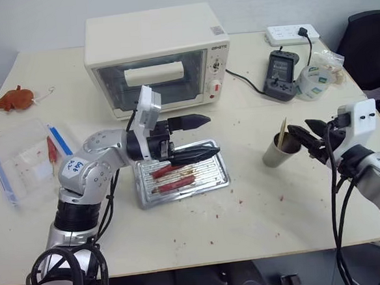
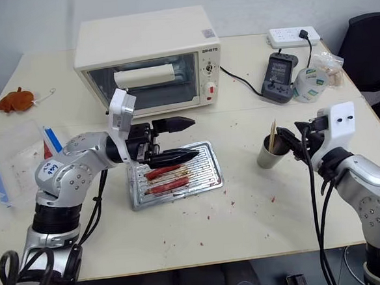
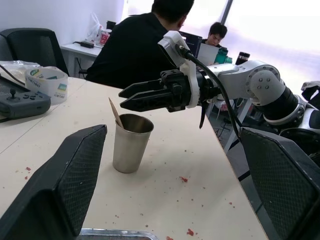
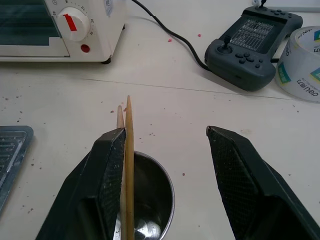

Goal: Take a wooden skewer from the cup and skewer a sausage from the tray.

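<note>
Your right gripper (image 4: pixel 165 165) stands part-open over the cup (image 1: pixel 278 150), holding nothing, its jaws straddling the rim. The wooden skewer (image 4: pixel 129 150) leans in the cup against the inner face of one finger (image 4: pixel 102 185), with a second stick tip just behind it — so closing now would likely catch both or pinch neither cleanly. Shift the hand sideways until one stick sits midway between the pads, then close low enough that it cannot pivot, and lift straight up so the cup is not tipped.

The cup sits well in from the bench's right edge, nearer to the tray (image 1: pixel 215 180) than to that edge. Behind it lie the grey controller (image 1: pixel 280 77) and the tape roll (image 1: pixel 313 82), so draw upward, not back.

Your left gripper (image 1: pixel 193 137) is spread wide and empty, hovering level above the tray, one finger low over the two sausages; the sausage (image 1: pixel 176 182) nearer you lies across the ridges at the tray's middle. The toaster oven (image 1: pixel 155 57) stands close behind the tray, leaving little room there. The bench's front half between tray and cup is bare — bring the skewer across that way.
</note>
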